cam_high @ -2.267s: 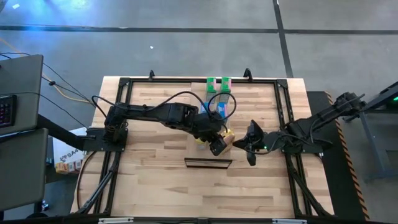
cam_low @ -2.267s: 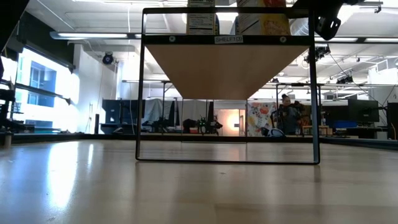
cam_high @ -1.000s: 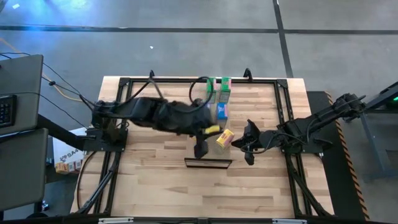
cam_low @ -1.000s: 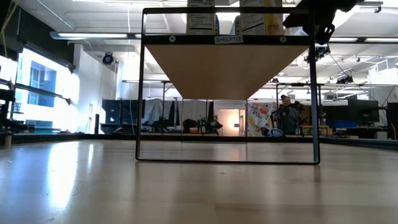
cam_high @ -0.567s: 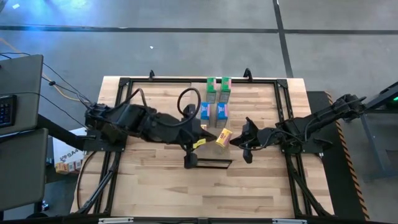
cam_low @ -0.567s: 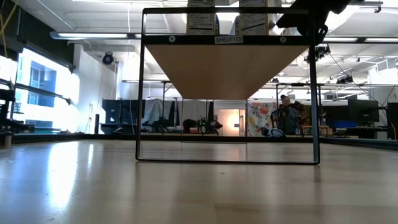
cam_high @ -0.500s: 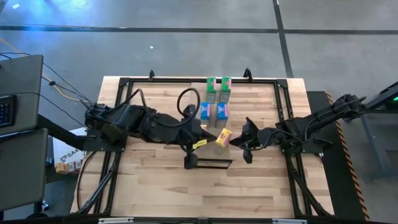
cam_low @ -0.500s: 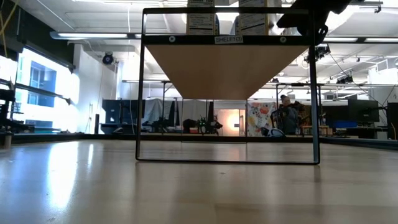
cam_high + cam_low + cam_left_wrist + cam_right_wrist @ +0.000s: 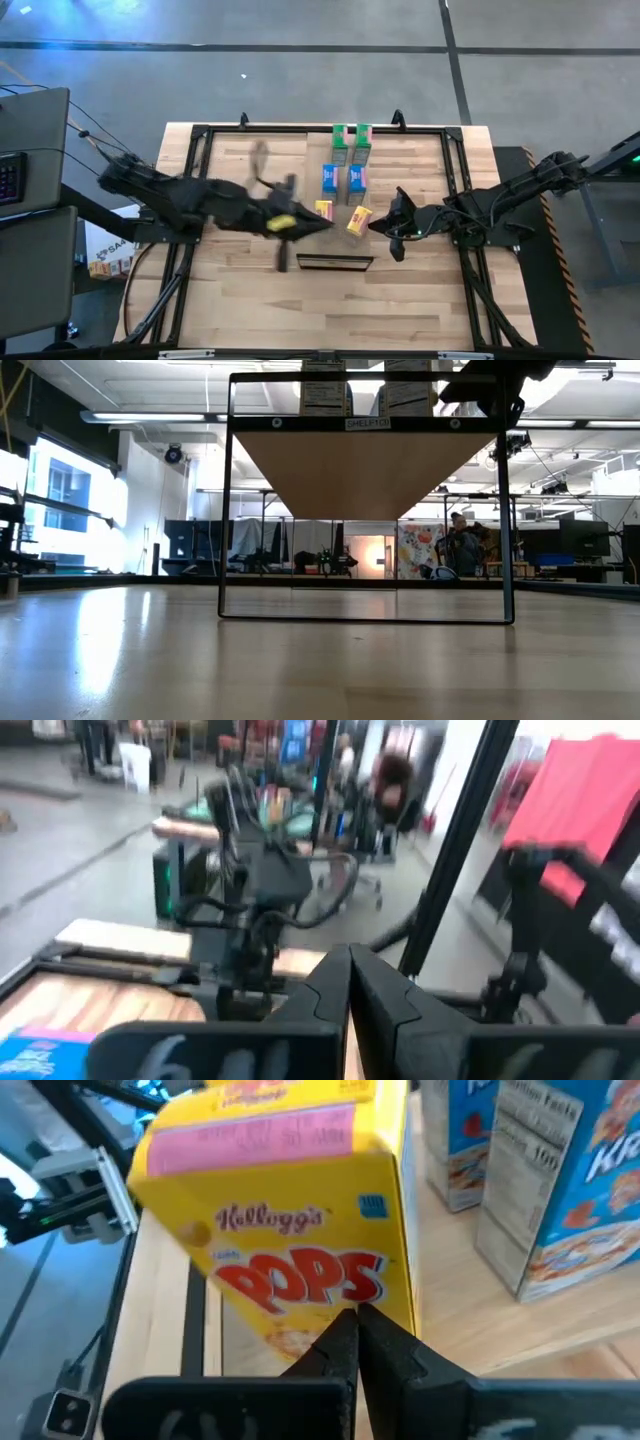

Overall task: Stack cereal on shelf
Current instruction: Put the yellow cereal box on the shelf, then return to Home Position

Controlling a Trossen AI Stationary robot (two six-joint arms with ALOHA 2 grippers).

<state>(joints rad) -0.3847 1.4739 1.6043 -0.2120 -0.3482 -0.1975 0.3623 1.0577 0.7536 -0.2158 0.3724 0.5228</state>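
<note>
Dark and blurry, the left gripper [image 9: 283, 262] has swung away to the left since a moment ago; whether its fingers are open I cannot tell. It leaves a yellow box [image 9: 324, 210] standing near the blue boxes [image 9: 342, 178] and green boxes [image 9: 352, 143] on the shelf [image 9: 400, 170], so that one looks placed. The right gripper [image 9: 357, 1342] is still beside the tilted yellow box [image 9: 300, 1230] and is closed. That box reads "Kellogg's POPS".

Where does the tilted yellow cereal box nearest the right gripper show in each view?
High view: tilted yellow cereal box, mid-table.
Low view: likely the right-hand box at the top edge.
Left wrist view: not in it.
Right wrist view: centre, large.
Shared landmark: blue cereal box next to it.
</note>
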